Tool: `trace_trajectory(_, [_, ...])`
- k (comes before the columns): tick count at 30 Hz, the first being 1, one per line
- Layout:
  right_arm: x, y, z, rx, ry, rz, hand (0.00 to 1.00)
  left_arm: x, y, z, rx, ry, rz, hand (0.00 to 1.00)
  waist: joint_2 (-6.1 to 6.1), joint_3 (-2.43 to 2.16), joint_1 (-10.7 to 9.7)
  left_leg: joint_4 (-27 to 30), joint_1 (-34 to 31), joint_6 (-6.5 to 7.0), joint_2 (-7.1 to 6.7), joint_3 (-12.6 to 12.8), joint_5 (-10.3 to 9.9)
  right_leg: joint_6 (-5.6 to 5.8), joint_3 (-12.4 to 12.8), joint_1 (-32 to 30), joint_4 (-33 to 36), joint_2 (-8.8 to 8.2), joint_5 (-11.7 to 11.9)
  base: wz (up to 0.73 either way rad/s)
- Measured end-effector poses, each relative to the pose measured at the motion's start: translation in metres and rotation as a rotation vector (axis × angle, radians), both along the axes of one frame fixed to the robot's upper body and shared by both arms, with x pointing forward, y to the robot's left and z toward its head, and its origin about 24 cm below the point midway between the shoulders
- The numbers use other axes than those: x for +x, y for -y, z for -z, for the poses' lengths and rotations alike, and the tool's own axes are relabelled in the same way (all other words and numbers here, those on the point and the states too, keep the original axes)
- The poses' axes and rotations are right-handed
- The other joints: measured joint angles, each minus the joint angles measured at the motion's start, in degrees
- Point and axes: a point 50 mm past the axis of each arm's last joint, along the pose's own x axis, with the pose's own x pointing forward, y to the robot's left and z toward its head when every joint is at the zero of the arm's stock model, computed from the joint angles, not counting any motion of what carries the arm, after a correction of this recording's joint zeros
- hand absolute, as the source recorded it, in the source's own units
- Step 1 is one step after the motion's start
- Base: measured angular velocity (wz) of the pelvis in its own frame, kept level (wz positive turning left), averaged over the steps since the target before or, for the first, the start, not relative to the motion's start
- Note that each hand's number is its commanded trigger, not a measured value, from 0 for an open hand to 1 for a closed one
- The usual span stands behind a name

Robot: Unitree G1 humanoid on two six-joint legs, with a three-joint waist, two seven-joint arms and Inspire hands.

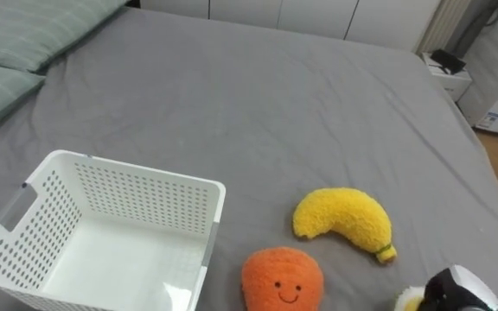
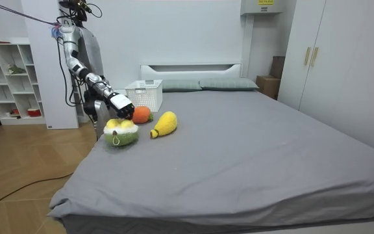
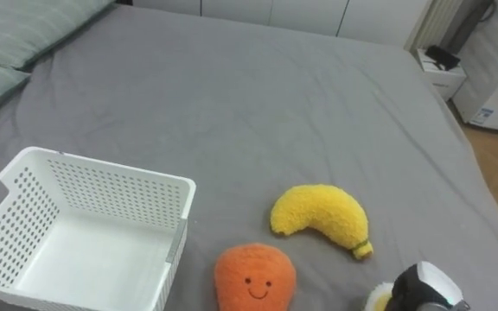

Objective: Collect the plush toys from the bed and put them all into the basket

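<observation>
Robot's right hand (image 2: 122,106) hovers over the yellow-green plush (image 2: 121,134), can't tell its grip. Orange plush (image 1: 282,278) and banana (image 1: 344,222) lie beside the basket (image 1: 128,186).

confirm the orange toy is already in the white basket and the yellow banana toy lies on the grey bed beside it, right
No. The orange toy lies on the grey bed next to the white basket, not in it; the left eye view shows this. The yellow banana toy does lie on the bed.
</observation>
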Motion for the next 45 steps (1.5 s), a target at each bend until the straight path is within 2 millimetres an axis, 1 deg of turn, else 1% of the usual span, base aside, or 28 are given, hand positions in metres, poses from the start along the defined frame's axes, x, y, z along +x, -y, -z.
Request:
trace_trajectory(1, [0.008, 0.0, -0.01, -0.001, 0.05, -0.007, 1.0, 0.0, 0.0, 0.0, -0.002, 0.003, -0.004, 0.0, -0.21, 0.04, -0.2, 0.0, -0.2, -0.01, 0.0, 0.0, 0.0, 0.0, 0.0, -0.1, 0.0, 0.0, 0.0, 0.0])
trace_trajectory(2, [0.011, 0.0, -0.015, -0.003, 0.075, -0.009, 1.0, 0.0, -0.001, 0.0, -0.002, 0.006, -0.007, 0.0, -0.1, 0.16, -0.3, 0.0, -0.1, -0.01, 0.01, 0.1, 0.0, 0.0, 0.0, -0.2, 0.0, 0.0, 0.0, -0.05])
trace_trajectory(4, [0.027, -0.005, -0.039, -0.008, 0.187, -0.048, 1.0, 0.001, 0.0, 0.0, -0.008, 0.017, -0.02, 0.0, -0.23, 0.16, -0.5, -0.5, -0.1, -0.04, 0.1, 0.9, 0.1, 0.0, 0.6, -0.7, 0.0, 0.05, 0.0, -0.15])
trace_trajectory(5, [0.031, -0.007, -0.045, -0.008, 0.214, -0.063, 1.0, 0.001, 0.0, 0.0, -0.008, 0.021, -0.019, 0.0, -0.24, 0.17, -0.5, -0.6, -0.1, -0.04, 0.15, 1.1, 0.1, -0.01, 0.9, -0.9, 0.1, 0.09, 0.0, -0.16])
trace_trajectory(6, [0.037, -0.011, -0.056, -0.01, 0.266, -0.088, 1.0, 0.004, 0.0, 0.0, -0.008, 0.028, -0.016, 0.0, -0.29, 0.27, -0.6, -0.6, -0.1, -0.04, 0.17, 1.3, 0.1, -0.01, 1.0, -1.0, 0.1, 0.11, 0.0, -0.09])
trace_trajectory(7, [0.042, -0.014, -0.065, -0.014, 0.309, -0.106, 1.0, 0.005, 0.0, 0.0, -0.007, 0.035, -0.014, 0.0, -0.48, 0.26, -0.6, -0.8, -0.1, -0.04, 0.17, 1.4, 0.1, -0.01, 1.6, -1.1, 0.1, 0.17, 0.0, -0.07])
trace_trajectory(8, [0.045, -0.016, -0.07, -0.016, 0.33, -0.116, 1.0, 0.006, 0.0, 0.0, -0.006, 0.04, -0.013, 0.0, -0.59, 0.26, -0.5, -0.8, -0.1, -0.04, 0.17, 1.5, 0.1, -0.01, 1.7, -1.2, 0.1, 0.18, 0.0, -0.09])
trace_trajectory(10, [0.055, -0.025, -0.096, -0.03, 0.433, -0.169, 1.0, 0.009, 0.0, -0.001, -0.001, 0.059, -0.014, 0.0, -1.16, 0.58, -0.5, -0.9, -0.4, -0.04, 0.2, 2.0, 0.1, -0.01, 2.3, -1.8, 0.1, 0.25, 0.0, -0.13])
trace_trajectory(11, [0.056, -0.026, -0.101, -0.033, 0.454, -0.178, 1.0, 0.009, 0.0, -0.001, -0.001, 0.059, -0.015, 0.0, -1.17, 0.66, -0.5, -1.0, -0.4, -0.04, 0.22, 2.1, 0.1, -0.01, 2.4, -1.9, 0.1, 0.28, 0.0, -0.11])
trace_trajectory(13, [0.062, -0.031, -0.117, -0.046, 0.518, -0.204, 1.0, 0.008, 0.0, -0.001, -0.001, 0.055, -0.017, 0.0, -1.34, 0.62, -0.4, -1.1, -0.4, -0.03, 0.22, 2.2, 0.1, -0.01, 2.6, -1.9, 0.1, 0.31, 0.0, -0.03])
trace_trajectory(14, [0.064, -0.032, -0.12, -0.048, 0.53, -0.207, 1.0, 0.007, 0.0, 0.0, 0.0, 0.053, -0.018, 0.0, -1.39, 0.63, -0.4, -1.1, -0.4, -0.03, 0.22, 2.2, 0.1, 0.0, 2.6, -1.9, 0.0, 0.32, 0.0, 0.0])
trace_trajectory(16, [0.068, -0.037, -0.133, -0.059, 0.582, -0.225, 1.0, 0.009, 0.0, -0.001, 0.001, 0.061, -0.016, 0.0, -1.41, 0.6, -0.2, -1.1, -0.8, -0.02, 0.21, 2.2, 0.1, 0.01, 2.3, -2.3, 0.1, 0.26, 0.0, 0.0])
trace_trajectory(17, [0.069, -0.039, -0.137, -0.061, 0.597, -0.233, 1.0, 0.009, 0.0, -0.001, 0.003, 0.061, -0.016, 0.0, -1.39, 0.5, -0.2, -1.1, -1.1, -0.02, 0.21, 2.2, 0.1, 0.01, 2.3, -2.6, 0.1, 0.26, 0.0, 0.0])
trace_trajectory(18, [0.07, -0.043, -0.146, -0.059, 0.627, -0.251, 1.0, 0.01, 0.0, -0.001, 0.007, 0.062, -0.016, 0.0, -1.2, 0.51, 0.0, -0.9, -1.4, -0.01, 0.21, 2.3, 0.1, 0.01, 2.3, -3.0, 0.2, 0.24, 0.0, 0.0])
trace_trajectory(22, [0.076, -0.054, -0.169, -0.046, 0.687, -0.317, 1.0, 0.011, 0.001, -0.001, 0.011, 0.07, -0.016, 0.0, -0.42, 0.44, 0.1, -0.8, -1.6, -0.01, 0.23, 2.3, 0.1, 0.01, 2.0, -3.1, 0.2, 0.16, 0.0, 0.0])
trace_trajectory(24, [0.079, -0.06, -0.177, -0.034, 0.699, -0.345, 1.0, 0.011, 0.001, -0.001, 0.011, 0.069, -0.016, 0.0, -0.17, 0.36, 0.5, -0.9, -1.6, -0.02, 0.24, 2.3, 0.1, 0.01, 1.8, -3.1, 0.2, 0.16, 0.0, 0.0])
trace_trajectory(26, [0.083, -0.065, -0.182, -0.021, 0.705, -0.367, 1.0, 0.013, 0.003, 0.0, 0.007, 0.073, -0.014, 0.0, -0.2, 0.3, 1.1, -0.9, -1.6, -0.02, 0.25, 2.3, 0.1, 0.01, 1.8, -3.1, 0.2, 0.19, 0.0, 0.0])
trace_trajectory(29, [0.092, -0.076, -0.193, -0.002, 0.72, -0.42, 1.0, 0.015, 0.006, 0.001, -0.002, 0.079, -0.009, 0.0, -0.51, 0.1, 1.7, -0.9, -1.5, -0.02, 0.25, 2.3, 0.2, 0.01, 1.8, -3.2, 0.1, 0.2, 0.0, 0.0])
trace_trajectory(30, [0.095, -0.081, -0.198, 0.0, 0.731, -0.442, 1.0, 0.017, 0.006, 0.001, -0.003, 0.08, -0.007, 0.0, -0.7, -0.02, 2.4, -0.9, -1.7, -0.02, 0.25, 2.3, 0.2, 0.01, 1.8, -3.2, 0.1, 0.21, 0.0, 0.0])
trace_trajectory(31, [0.096, -0.087, -0.202, 0.004, 0.743, -0.47, 1.0, 0.017, 0.006, 0.001, -0.003, 0.083, -0.006, 0.0, -0.86, -0.03, 2.9, -0.9, -1.7, -0.01, 0.26, 2.3, 0.2, 0.01, 1.8, -3.2, 0.1, 0.21, 0.0, 0.0])
trace_trajectory(32, [0.097, -0.09, -0.205, 0.006, 0.75, -0.484, 1.0, 0.018, 0.006, 0.001, -0.003, 0.085, -0.004, 0.0, -0.97, 0.0, 3.1, -0.9, -1.7, -0.01, 0.26, 2.2, 0.2, 0.01, 1.7, -3.2, 0.1, 0.2, 0.0, 0.0])
trace_trajectory(34, [0.098, -0.102, -0.212, 0.017, 0.772, -0.54, 1.0, 0.022, 0.006, 0.001, -0.004, 0.09, 0.01, 0.0, -1.34, 0.26, 4.0, -0.9, -1.9, -0.01, 0.26, 2.1, 0.2, 0.01, 1.5, -3.2, 0.1, 0.17, 0.0, 0.04])
trace_trajectory(35, [0.097, -0.105, -0.214, 0.021, 0.774, -0.552, 1.0, 0.023, 0.006, 0.001, -0.005, 0.092, 0.012, 0.0, -1.41, 0.29, 4.2, -0.9, -1.9, -0.01, 0.26, 2.0, 0.2, 0.01, 1.5, -3.2, 0.0, 0.16, 0.0, 0.05])
trace_trajectory(38, [0.099, -0.114, -0.218, 0.035, 0.775, -0.596, 1.0, 0.025, 0.008, 0.001, -0.009, 0.095, 0.014, 0.0, -1.71, 0.35, 5.5, -0.9, -2.4, -0.01, 0.23, 1.8, 0.2, 0.01, 1.4, -3.5, 0.0, 0.17, 0.0, 0.01])
trace_trajectory(40, [0.103, -0.128, -0.221, 0.053, 0.764, -0.649, 1.0, 0.027, 0.009, 0.002, -0.01, 0.093, 0.027, 0.0, -1.89, 0.35, 6.2, -0.8, -2.7, 0.0, 0.19, 1.6, 0.2, 0.01, 1.3, -3.8, 0.1, 0.16, 0.0, 0.02])
trace_trajectory(42, [0.105, -0.14, -0.222, 0.068, 0.751, -0.701, 1.0, 0.029, 0.011, 0.002, -0.009, 0.085, 0.06, 0.0, -1.87, 0.37, 6.4, -0.6, -2.8, 0.01, 0.17, 1.2, 0.2, 0.01, 0.8, -3.8, 0.0, 0.09, 0.0, 0.11])
trace_trajectory(44, [0.105, -0.152, -0.223, 0.087, 0.741, -0.748, 1.0, 0.033, 0.014, 0.004, -0.015, 0.077, 0.079, 0.0, -1.98, 0.43, 7.0, -0.5, -2.9, 0.03, 0.14, 0.9, 0.2, 0.01, 0.4, -3.7, -0.1, 0.01, 0.0, 0.12])
trace_trajectory(45, [0.105, -0.16, -0.222, 0.103, 0.729, -0.778, 1.0, 0.035, 0.015, 0.004, -0.023, 0.077, 0.088, 0.0, -2.08, 0.54, 7.6, -0.3, -3.0, 0.04, 0.14, 0.7, 0.3, 0.01, 0.0, -3.6, -0.1, -0.08, 0.0, 0.13])
